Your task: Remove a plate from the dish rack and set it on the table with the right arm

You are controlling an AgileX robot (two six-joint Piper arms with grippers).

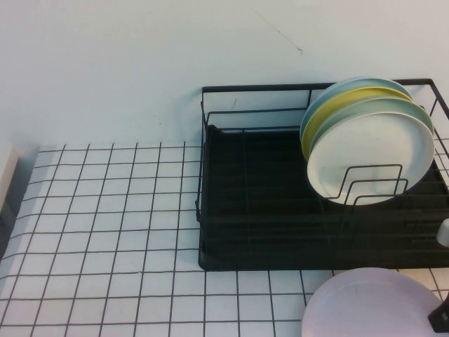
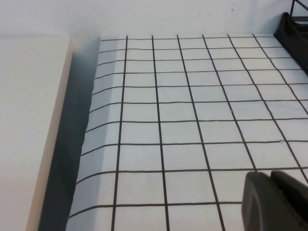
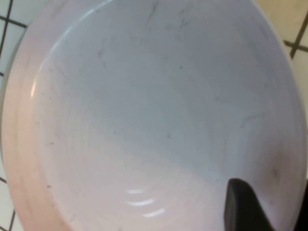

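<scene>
The pale pink plate (image 1: 368,305) is at the front right, in front of the black dish rack (image 1: 266,210), over the white gridded table (image 1: 105,232). I cannot tell whether it rests on the table. Only a sliver of my right gripper (image 1: 440,319) shows, at the plate's right rim. In the right wrist view the plate (image 3: 144,120) fills the picture. My right gripper (image 3: 274,207) is shut on its rim, with one black finger (image 3: 243,207) over the inner face. My left gripper (image 2: 272,199) is shut and empty, low over the table (image 2: 168,120) far to the left.
A mint-green plate (image 1: 372,151) and a yellow plate (image 1: 351,98) stand upright at the rack's right end, behind wire loops. The rack's left half holds nothing. A rack corner (image 2: 293,29) shows in the left wrist view. A beige board (image 2: 29,120) borders the table's left edge.
</scene>
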